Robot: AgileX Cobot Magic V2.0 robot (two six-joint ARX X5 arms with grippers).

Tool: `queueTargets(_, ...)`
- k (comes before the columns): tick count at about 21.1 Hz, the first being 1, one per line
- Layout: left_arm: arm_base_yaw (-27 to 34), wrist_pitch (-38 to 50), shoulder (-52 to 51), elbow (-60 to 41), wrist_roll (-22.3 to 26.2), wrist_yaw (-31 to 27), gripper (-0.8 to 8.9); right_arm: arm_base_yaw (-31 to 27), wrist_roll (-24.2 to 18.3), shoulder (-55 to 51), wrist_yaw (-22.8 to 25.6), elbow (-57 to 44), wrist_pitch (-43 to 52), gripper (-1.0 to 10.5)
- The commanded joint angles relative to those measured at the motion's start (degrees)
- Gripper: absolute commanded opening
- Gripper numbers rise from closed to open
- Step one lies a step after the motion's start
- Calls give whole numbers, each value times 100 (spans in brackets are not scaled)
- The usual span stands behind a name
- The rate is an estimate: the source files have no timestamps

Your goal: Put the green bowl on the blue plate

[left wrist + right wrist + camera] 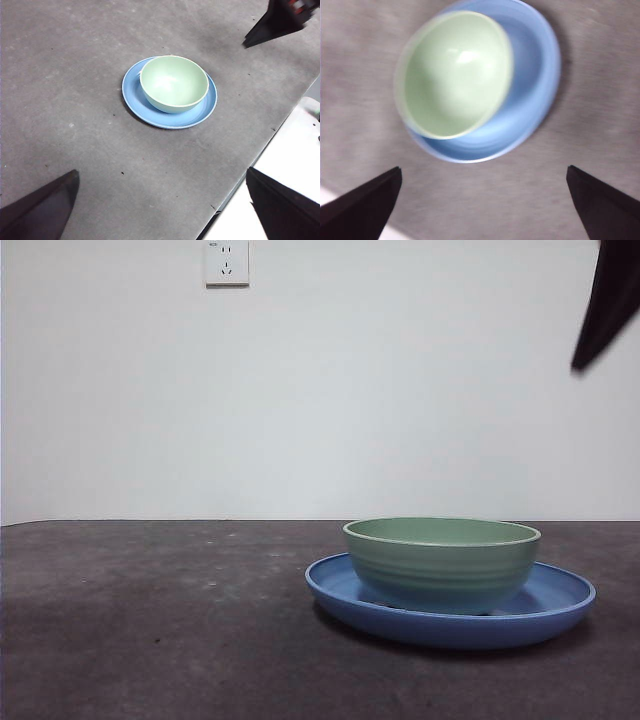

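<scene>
Green bowl on blue plate

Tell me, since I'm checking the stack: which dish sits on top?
The green bowl; it rests inside the wider, shallower blue plate.

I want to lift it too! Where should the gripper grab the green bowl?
Probably the green bowl is best pinched by its thin rim from above, one finger inside, one outside. It stands upright and open on the blue plate, whose raised edge hinders a low side grab.

Green bowl upright on blue plate
</scene>
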Motion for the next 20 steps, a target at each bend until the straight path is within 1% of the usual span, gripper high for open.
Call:
queueTargets(1,-28,61,15,37,-140,-2,530,-57,-393,476,339,70,168,539)
queueTargets(3,-28,59,15,37,-140,-2,530,-157,-439,780,404,70,387,521)
queueTargets(10,-28,59,15,37,-142,-2,530,-522,-457,1692,286,70,1204,489)
queueTargets(11,-28,59,15,37,-142,-2,530,-586,-531,1888,208,70,1320,488)
queueTargets(14,-28,63,15,37,-140,-2,530,-658,-651,2430,168,70,1674,479)
queueTargets(17,-28,63,15,37,-140,-2,530,-658,-717,2951,-138,70,2002,396)
queueTargets(20,-28,61,15,37,-142,-2,530,-658,-715,3383,-444,70,2260,360)
